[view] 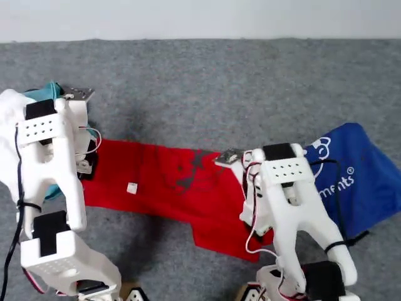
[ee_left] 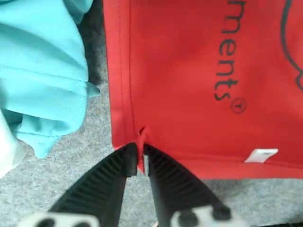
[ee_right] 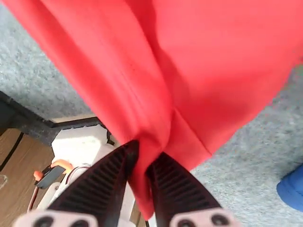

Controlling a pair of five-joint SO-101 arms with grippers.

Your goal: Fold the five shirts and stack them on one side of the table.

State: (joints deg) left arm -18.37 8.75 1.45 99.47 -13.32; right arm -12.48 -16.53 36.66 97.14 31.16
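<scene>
A red shirt lies stretched across the grey table between the two arms, with a small white tag on it. My left gripper is shut on the red shirt's hem near one corner. My right gripper is shut on a bunched fold of the red shirt, lifting it off the table. A blue shirt lies at the table's right, partly behind the right arm. A teal shirt sits bunched beside the left gripper, at the table's left edge.
The table is covered in grey carpet with open room toward the back. The arm bases stand at the front edge. A white wall runs along the far side.
</scene>
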